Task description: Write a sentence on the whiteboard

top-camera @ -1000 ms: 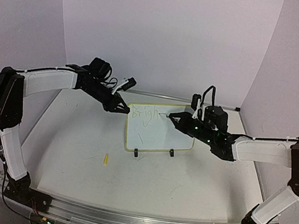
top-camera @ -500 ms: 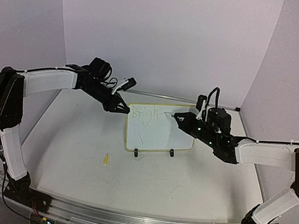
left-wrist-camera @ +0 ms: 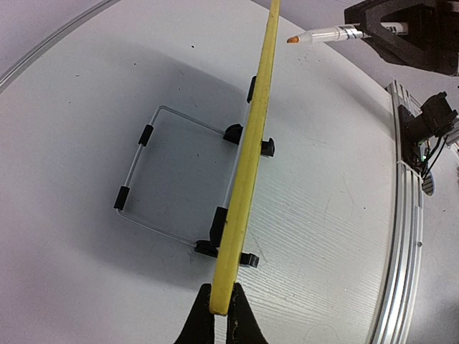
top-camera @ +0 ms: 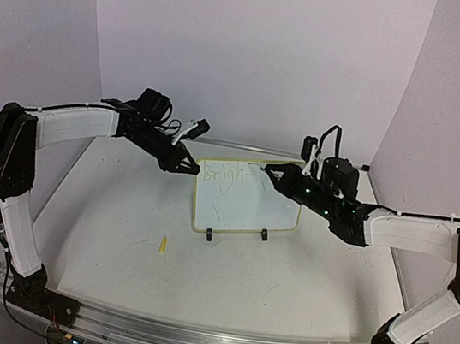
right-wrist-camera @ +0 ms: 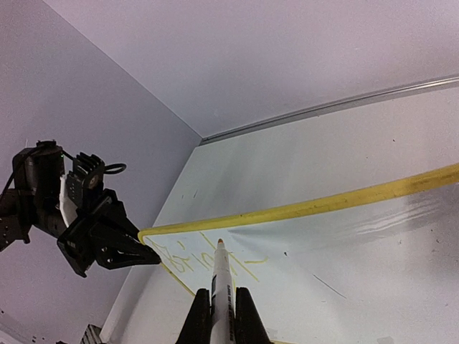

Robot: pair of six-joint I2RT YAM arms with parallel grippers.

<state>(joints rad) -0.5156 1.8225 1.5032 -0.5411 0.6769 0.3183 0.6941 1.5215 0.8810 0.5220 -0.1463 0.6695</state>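
The whiteboard stands upright at mid table, with a yellow rim and two black clip feet. My left gripper is shut on its left edge; in the left wrist view the fingertips pinch the yellow rim, seen edge-on. My right gripper is shut on a white marker with an orange tip. The tip hovers near the board's top rim, a small gap off the face. The sentence is faint yellow handwriting that so far reads "Brigh" and a short dash.
A small yellow cap lies on the table in front of the board to the left. A wire stand props the board from behind. Walls close in the table at the back and sides; a metal rail runs along the near edge.
The right gripper and marker have shifted up and back, so the tip has moved from the writing line toward the board's top rim. The left gripper and the board have stayed still.
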